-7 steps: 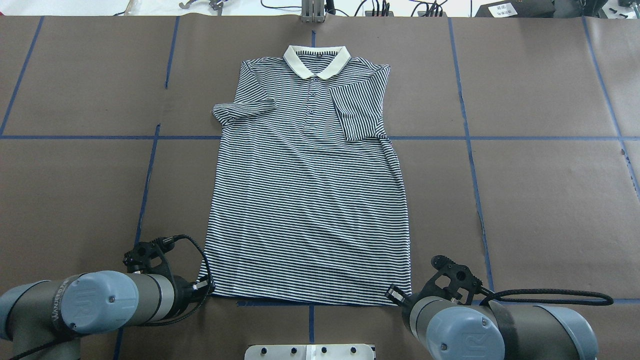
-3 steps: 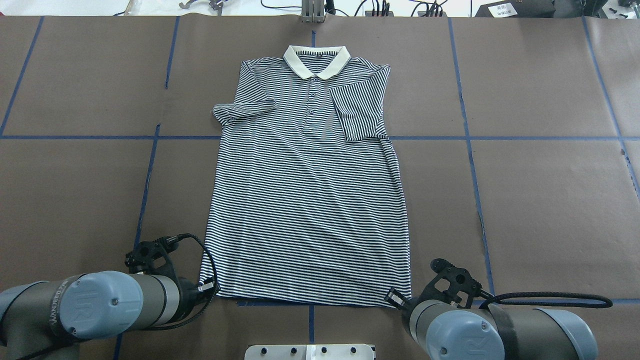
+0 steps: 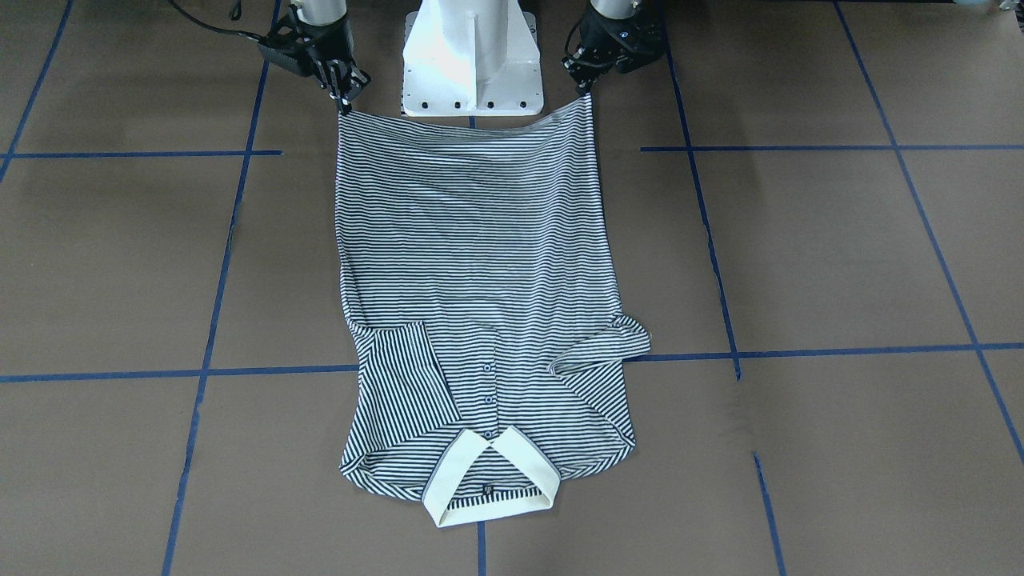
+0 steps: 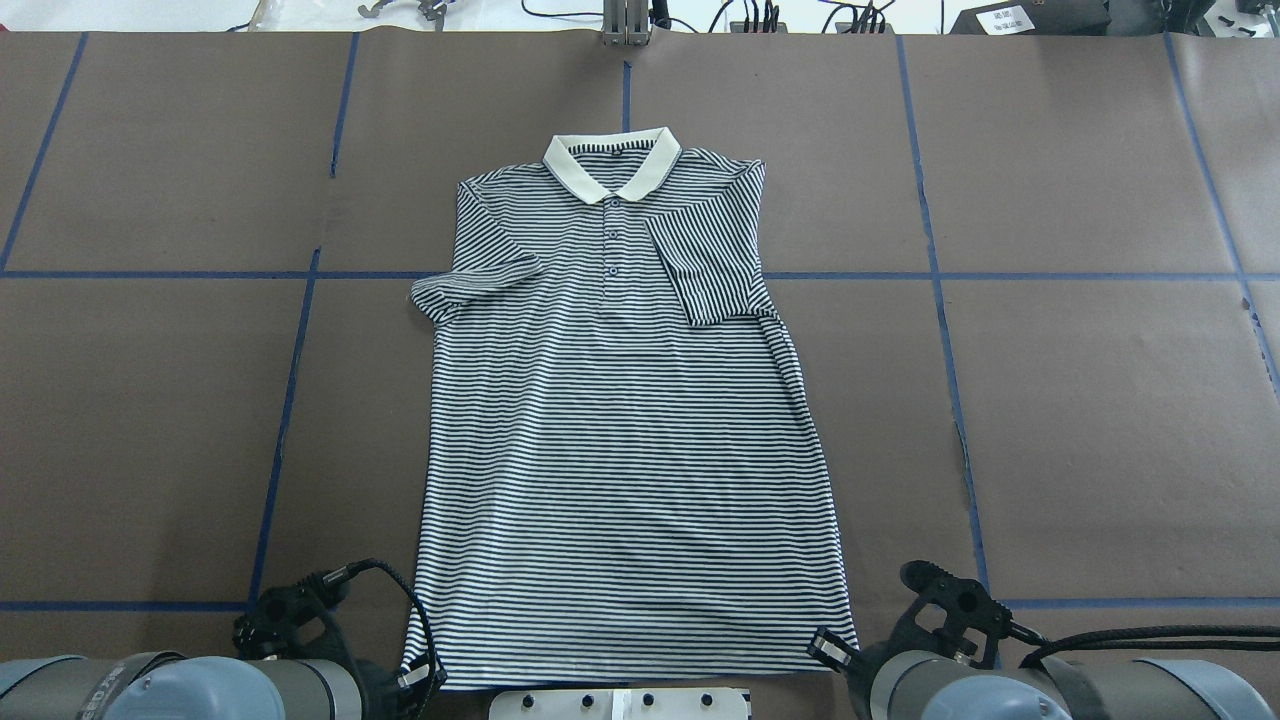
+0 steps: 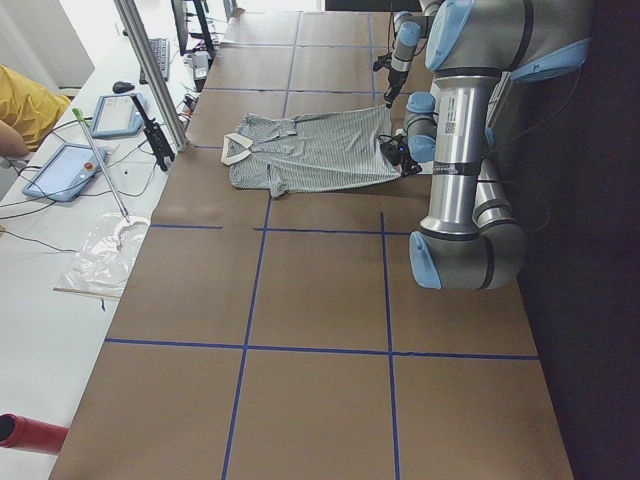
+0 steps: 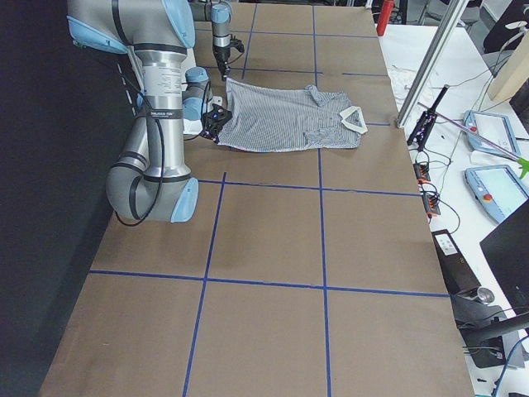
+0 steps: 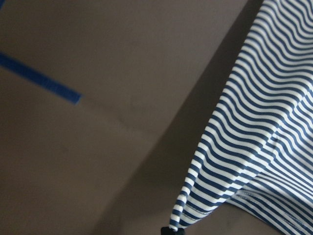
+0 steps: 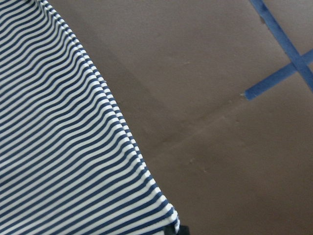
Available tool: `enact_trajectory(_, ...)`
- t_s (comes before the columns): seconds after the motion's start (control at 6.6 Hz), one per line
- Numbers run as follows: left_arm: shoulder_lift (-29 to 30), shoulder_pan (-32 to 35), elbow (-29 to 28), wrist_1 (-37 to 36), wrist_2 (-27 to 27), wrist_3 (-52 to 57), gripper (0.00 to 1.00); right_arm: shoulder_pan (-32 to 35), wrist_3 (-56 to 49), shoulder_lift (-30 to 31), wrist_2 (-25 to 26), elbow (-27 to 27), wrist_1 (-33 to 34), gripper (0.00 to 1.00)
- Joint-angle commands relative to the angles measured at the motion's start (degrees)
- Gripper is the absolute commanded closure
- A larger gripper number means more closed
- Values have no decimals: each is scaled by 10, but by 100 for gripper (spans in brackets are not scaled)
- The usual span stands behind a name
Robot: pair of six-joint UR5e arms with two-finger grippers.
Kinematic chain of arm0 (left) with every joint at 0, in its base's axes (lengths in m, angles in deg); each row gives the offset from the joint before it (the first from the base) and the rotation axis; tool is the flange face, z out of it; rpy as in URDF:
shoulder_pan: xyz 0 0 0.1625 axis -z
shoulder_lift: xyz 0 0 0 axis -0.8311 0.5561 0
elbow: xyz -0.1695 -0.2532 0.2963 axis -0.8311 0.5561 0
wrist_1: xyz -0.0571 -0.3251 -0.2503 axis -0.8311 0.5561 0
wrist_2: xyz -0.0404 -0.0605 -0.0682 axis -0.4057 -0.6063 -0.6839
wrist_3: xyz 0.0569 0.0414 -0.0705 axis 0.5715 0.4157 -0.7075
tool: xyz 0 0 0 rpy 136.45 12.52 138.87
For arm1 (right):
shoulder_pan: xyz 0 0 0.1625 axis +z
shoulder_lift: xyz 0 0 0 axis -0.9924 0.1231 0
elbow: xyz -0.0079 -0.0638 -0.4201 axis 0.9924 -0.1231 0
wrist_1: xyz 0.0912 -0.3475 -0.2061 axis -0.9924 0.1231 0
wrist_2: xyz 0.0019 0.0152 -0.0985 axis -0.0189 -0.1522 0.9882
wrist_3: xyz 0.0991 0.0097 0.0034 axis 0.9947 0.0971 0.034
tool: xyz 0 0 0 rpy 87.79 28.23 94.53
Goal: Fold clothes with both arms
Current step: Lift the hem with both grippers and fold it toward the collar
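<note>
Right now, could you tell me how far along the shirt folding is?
Done: the polo shirt lies flat, both sleeves folded in over the body. In hand: the left claw and right claw each pinch a bottom hem corner. Left: the body is at full length, with no fold toward the collar yet.

So the left gripper point(image 3: 589, 90) and right gripper point(image 3: 346, 96) are both down low on the robot's side, each pinched tight on a shirt point(image 3: 472, 240) corner.
</note>
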Motion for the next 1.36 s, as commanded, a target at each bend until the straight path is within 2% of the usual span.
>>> enact_trajectory(0.0,7,-1,4,-20,6,-55,100,17,-3,13,1,35,0,100)
enact_trajectory(0.15,32,49,0,-21,22,-17,100,61,-17,-7,-2,28,0,100)
enact_trajectory(0.3,73,116,-28,-21,23,32,100,113,-66,-48,-4,13,1,100)
enact_trajectory(0.45,117,188,-79,-19,23,73,100,169,-110,-85,-19,-23,1,100)
enact_trajectory(0.61,146,232,-137,-15,24,131,100,232,-146,-135,-56,-80,1,100)
enact_trajectory(0.76,162,278,-165,-5,23,178,100,289,-167,-207,-67,-182,-5,100)
enact_trajectory(0.91,180,334,-225,66,24,209,100,355,-206,-269,-108,-270,-6,100)
enact_trajectory(1.06,201,366,-277,104,24,218,100,407,-253,-291,-133,-324,-15,100)
enact_trajectory(1.21,223,376,-307,112,24,217,100,427,-258,-344,-139,-431,-86,100)
